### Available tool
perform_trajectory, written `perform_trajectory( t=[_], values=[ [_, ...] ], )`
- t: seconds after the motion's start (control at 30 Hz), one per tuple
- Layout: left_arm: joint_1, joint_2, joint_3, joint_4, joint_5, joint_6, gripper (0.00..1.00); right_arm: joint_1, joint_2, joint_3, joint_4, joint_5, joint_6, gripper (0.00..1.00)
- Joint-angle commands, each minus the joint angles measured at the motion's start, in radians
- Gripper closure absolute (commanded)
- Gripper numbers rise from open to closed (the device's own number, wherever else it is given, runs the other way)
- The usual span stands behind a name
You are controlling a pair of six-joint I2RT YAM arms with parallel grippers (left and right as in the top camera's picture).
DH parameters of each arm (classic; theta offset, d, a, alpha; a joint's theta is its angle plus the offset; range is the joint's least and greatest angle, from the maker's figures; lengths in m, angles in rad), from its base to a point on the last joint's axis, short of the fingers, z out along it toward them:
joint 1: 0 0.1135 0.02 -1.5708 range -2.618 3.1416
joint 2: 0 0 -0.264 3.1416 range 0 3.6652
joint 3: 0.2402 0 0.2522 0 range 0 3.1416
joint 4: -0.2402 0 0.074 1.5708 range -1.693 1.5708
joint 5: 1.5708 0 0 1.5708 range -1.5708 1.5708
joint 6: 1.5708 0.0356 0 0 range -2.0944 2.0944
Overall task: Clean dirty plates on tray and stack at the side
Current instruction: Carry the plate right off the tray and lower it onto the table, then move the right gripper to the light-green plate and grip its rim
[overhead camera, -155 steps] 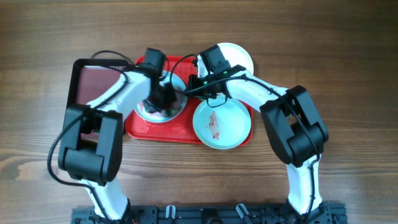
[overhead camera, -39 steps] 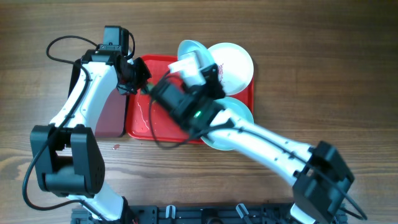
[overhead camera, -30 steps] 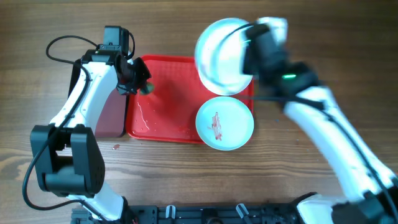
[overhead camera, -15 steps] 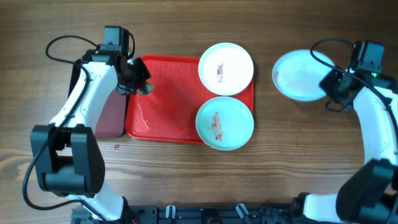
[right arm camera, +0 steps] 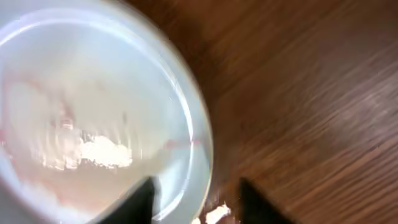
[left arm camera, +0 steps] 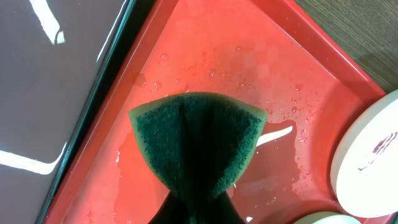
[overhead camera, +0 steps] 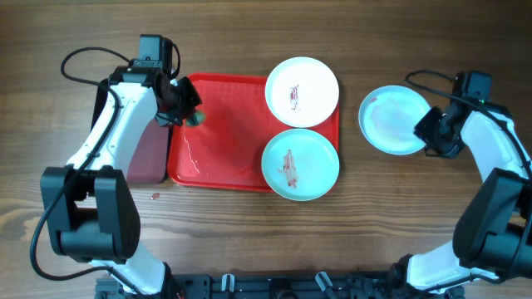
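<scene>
The red tray [overhead camera: 224, 141] lies left of centre, wet with drops and a smear; it also shows in the left wrist view [left arm camera: 205, 56]. A white plate [overhead camera: 302, 91] with red sauce sits on the tray's back right corner. A pale blue-green plate [overhead camera: 300, 164] with a red smear sits at its front right. A third, white plate [overhead camera: 391, 120] lies on the wood to the right. My right gripper [overhead camera: 426, 133] is at that plate's right edge, fingers [right arm camera: 196, 199] apart astride the plate's rim [right arm camera: 202, 143]. My left gripper [overhead camera: 187, 115] is shut on a green sponge [left arm camera: 196, 137] over the tray's back left corner.
A dark maroon, black-rimmed tray [overhead camera: 150, 154] lies against the red tray's left side, partly under my left arm. A small red spot [overhead camera: 154, 197] marks the wood in front of it.
My right arm carried the third plate off the tray, swung it right and set it lower on the wood. My left gripper lifted the sponge to the tray's back left corner, then stayed still.
</scene>
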Motion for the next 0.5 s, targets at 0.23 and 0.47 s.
perform_trajectory(
  t=[0.23, 0.47],
  values=[
    [-0.006, 0.008, -0.007, 0.0, -0.008, 0.02, 0.96, 0.164, -0.087, 0.086, -0.17, -0.39, -0.219, 0.45],
    [-0.006, 0.008, -0.007, -0.001, -0.021, 0.042, 0.96, 0.375, -0.069, 0.033, -0.175, -0.319, -0.135, 0.43]
  ],
)
